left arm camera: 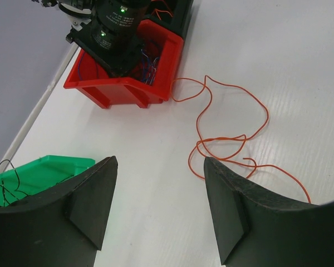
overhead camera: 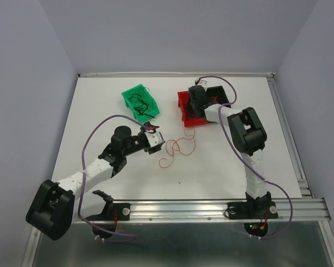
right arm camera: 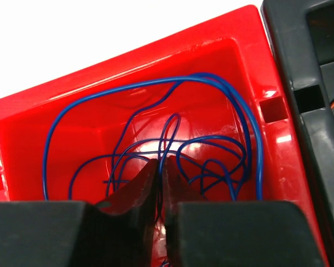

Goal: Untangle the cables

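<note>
A long orange cable (overhead camera: 178, 147) lies in loose loops on the white table, also seen as the orange cable (left arm camera: 222, 139) ahead of my left gripper. My left gripper (overhead camera: 153, 133) hovers over the table with its jaws wide open (left arm camera: 160, 159) and nothing between them. My right gripper (overhead camera: 193, 105) reaches down into the red bin (overhead camera: 183, 114). In the right wrist view its jaws (right arm camera: 161, 161) stand a narrow slit apart, and a strand of the curled blue cables (right arm camera: 259, 156) runs through that slit. Thin black cables (overhead camera: 138, 103) lie in the green bin (overhead camera: 128, 95).
The black bin (overhead camera: 220, 92) stands against the red bin's right side, seen as a black bin (right arm camera: 300, 72) in the right wrist view. The green bin (left arm camera: 44, 167) sits left of my left fingers. The red bin (left arm camera: 122, 92) is ahead of them.
</note>
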### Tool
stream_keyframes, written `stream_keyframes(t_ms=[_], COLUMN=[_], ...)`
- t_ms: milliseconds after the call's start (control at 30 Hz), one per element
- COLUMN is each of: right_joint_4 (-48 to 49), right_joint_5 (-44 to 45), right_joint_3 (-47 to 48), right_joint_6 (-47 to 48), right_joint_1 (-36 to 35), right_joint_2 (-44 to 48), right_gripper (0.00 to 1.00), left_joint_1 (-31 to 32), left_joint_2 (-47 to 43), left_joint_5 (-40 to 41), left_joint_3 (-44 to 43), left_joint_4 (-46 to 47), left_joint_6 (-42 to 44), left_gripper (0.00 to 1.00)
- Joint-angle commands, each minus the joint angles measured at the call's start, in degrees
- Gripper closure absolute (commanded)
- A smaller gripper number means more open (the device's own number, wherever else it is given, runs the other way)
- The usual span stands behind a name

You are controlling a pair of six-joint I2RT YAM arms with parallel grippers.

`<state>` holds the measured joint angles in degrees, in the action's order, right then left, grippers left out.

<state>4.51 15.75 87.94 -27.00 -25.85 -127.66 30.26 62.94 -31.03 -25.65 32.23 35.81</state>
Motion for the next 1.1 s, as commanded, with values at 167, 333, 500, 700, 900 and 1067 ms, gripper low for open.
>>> stream_keyframes(t_ms=[167,333,500,700,900,1067], right_joint_4=[-3.6,-6.3,-8.1,-9.6,-10.2,-10.1], right_joint_5=[1.5,3.0,4.0,2.2,-0.5,-0.4], right_joint_3=[3.5,3.1,1.9,-4.2,-19.2,-34.1], right_joint_6=[2.5,2.3,1.7,2.3,2.4,1.5], right_joint_1=[-0.2,-0.4,-0.9,-2.2,-6.1,-10.2], right_joint_2=[10.8,13.3,15.7,22.7,35.0,44.1], right_gripper=[0.62,0.54,0.36,0.27,0.12,0.0], left_joint_1=[-0.1,-0.1,-0.1,0.0,1.4,2.1], left_joint_2=[-0.7,-0.5,0.3,3.4,8.3,7.7], left_joint_5=[-0.7,-0.8,-0.5,-0.9,0.2,1.2], left_joint_3=[-1.9,-1.8,-1.9,-3.2,-7.2,-7.4], left_joint_4=[1.3,1.3,1.2,0.3,-4.2,-4.5], left_joint_6=[1.4,2.2,2.7,2.9,3.5,2.8], left_gripper=[0.24,0.24,0.23,0.18,0.15,0.15])
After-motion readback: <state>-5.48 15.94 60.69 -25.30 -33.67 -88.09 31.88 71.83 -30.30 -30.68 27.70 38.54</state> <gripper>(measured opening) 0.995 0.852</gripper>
